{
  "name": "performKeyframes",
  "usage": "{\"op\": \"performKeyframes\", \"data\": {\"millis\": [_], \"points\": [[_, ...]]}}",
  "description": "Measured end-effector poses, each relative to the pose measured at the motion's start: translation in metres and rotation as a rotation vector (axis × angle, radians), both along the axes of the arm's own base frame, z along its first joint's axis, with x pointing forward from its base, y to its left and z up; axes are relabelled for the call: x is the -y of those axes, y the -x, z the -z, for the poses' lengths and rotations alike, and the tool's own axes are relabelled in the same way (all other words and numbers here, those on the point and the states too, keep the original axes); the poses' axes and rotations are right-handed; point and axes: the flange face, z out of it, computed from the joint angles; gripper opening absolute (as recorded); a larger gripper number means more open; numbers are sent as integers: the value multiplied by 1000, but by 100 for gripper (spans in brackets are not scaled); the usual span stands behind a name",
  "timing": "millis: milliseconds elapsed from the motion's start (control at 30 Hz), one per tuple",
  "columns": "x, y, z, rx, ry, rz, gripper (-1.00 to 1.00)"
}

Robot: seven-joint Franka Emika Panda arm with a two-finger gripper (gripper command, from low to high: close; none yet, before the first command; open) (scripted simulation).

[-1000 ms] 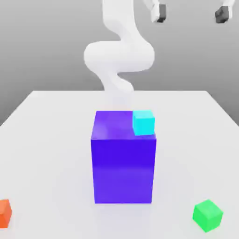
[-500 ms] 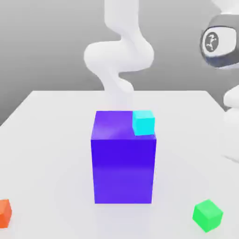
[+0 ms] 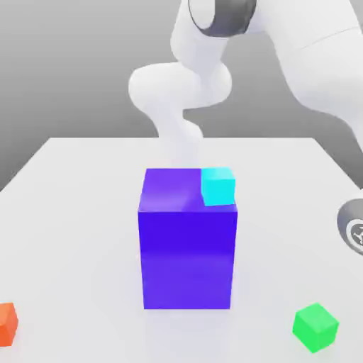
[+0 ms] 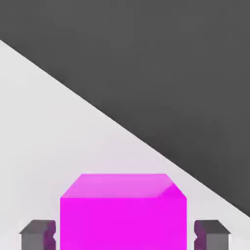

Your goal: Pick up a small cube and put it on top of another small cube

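In the hand view a magenta cube (image 4: 124, 212) rests on the white table, right between my gripper's (image 4: 124, 235) two grey fingers (image 4: 37, 234). The fingers stand close to its two sides, still open. In the exterior view a small cyan cube (image 3: 218, 186) sits on the top front corner of a tall blue block (image 3: 188, 241), on the exterior view's right. My arm (image 3: 312, 49) bends down past that view's right edge.
A small green cube (image 3: 315, 327) lies at the front on the exterior view's right, and an orange cube (image 3: 6, 324) at the front left edge. The white table (image 3: 78, 213) ends against a dark grey background.
The arm has swung from high above the table down toward the exterior view's right edge. The fingers, wide apart a second ago, are still open around the magenta cube.
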Motion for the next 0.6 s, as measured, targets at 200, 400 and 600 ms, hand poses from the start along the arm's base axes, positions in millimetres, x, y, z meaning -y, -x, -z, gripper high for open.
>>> {"op": "performKeyframes", "data": {"millis": [200, 400, 600], "points": [[0, 0, -38, -1, 0, -1, -100], [45, 23, -83, -11, -19, 57, -100], [101, 61, -106, -4, -5, 120, -100]]}}
